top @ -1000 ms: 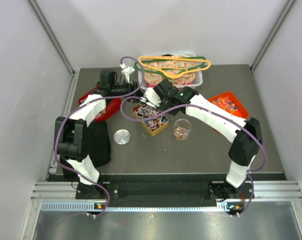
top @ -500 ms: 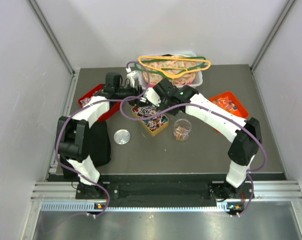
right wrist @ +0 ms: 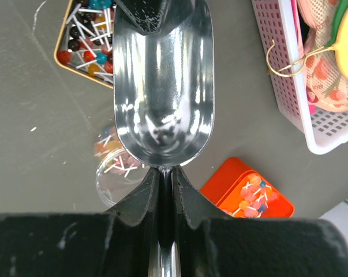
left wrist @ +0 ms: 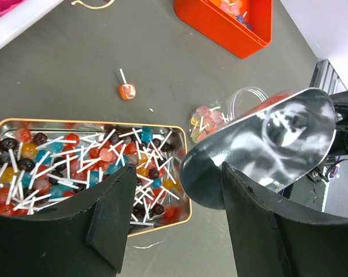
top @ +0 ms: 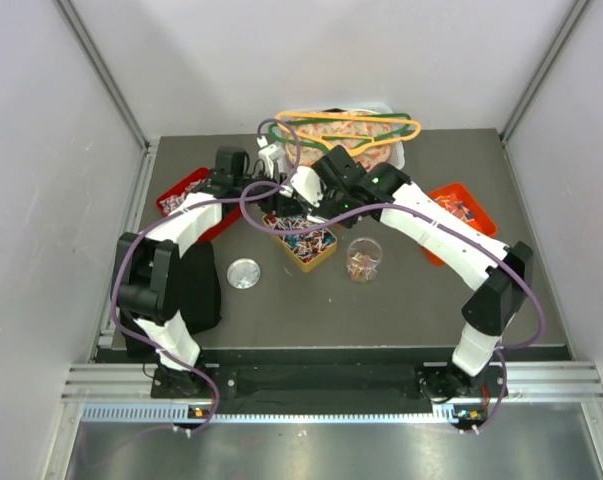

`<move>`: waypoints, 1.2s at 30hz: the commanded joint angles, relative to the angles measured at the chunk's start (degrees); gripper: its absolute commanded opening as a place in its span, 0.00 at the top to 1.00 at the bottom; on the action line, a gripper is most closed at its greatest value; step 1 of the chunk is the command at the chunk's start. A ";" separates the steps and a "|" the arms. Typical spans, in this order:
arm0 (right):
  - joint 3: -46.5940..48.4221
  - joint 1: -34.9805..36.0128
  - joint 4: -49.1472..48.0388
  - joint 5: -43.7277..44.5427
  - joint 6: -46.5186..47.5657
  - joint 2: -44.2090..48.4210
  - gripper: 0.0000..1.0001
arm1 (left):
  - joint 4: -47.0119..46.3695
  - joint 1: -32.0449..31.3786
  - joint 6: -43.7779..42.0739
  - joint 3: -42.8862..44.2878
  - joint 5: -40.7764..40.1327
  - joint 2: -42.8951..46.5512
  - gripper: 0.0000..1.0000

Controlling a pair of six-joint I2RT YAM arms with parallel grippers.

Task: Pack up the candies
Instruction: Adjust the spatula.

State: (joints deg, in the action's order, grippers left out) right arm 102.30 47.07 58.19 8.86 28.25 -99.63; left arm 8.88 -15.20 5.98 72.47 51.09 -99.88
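Observation:
The candies [left wrist: 81,164] are small round sweets on white sticks, in mixed colours, heaped in a gold-rimmed tin [top: 303,240]. My right gripper [right wrist: 165,176] is shut on the handle of a metal scoop [right wrist: 162,81], whose bowl is empty and hangs above the tin's edge. A clear jar [top: 362,258] holding a few candies stands just right of the tin and shows under the scoop [right wrist: 119,173]. My left gripper [left wrist: 176,190] is open and empty, above the tin's back end, right beside the scoop [left wrist: 260,144]. One loose candy [left wrist: 127,90] lies on the table.
A round jar lid [top: 244,272] lies left of the tin. Red trays with candies sit at the left [top: 179,192] and right [top: 463,208]. A white basket [top: 401,158] with coloured hangers [top: 346,128] on it stands at the back.
My left gripper has shifted slightly above the tin, beside the scoop. My right arm has shifted slightly back with the scoop.

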 commanded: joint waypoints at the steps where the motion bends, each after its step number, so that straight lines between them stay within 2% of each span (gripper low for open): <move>1: 3.87 1.01 -3.35 -2.37 -0.65 4.27 1.00 | 1.84 -0.97 -1.85 0.04 -1.26 -0.41 0.35; 12: 3.17 0.92 -3.35 -1.75 -0.04 5.50 1.00 | 1.14 -1.85 -1.76 -0.04 -2.57 -1.11 0.35; 18: -0.17 1.71 -2.21 -2.98 1.28 5.59 1.00 | -3.61 1.48 1.76 3.90 -7.58 -0.93 0.25; 23: -0.26 2.15 -1.15 -2.98 1.81 5.42 1.00 | 2.43 4.30 -4.65 10.94 -12.15 -4.18 0.24; 28: -0.79 2.59 -0.36 -3.68 2.16 5.07 1.00 | 4.21 4.48 -12.90 7.79 -15.67 -6.29 0.27; 36: 0.09 4.08 0.17 -1.58 2.95 1.90 1.00 | 3.77 4.83 -17.31 5.58 -20.06 -8.84 0.32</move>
State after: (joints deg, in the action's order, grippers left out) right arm 101.34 50.06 58.67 6.37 30.41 -97.58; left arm 13.10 -10.44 -7.03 78.28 33.45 -108.44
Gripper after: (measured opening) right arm 0.080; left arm 0.697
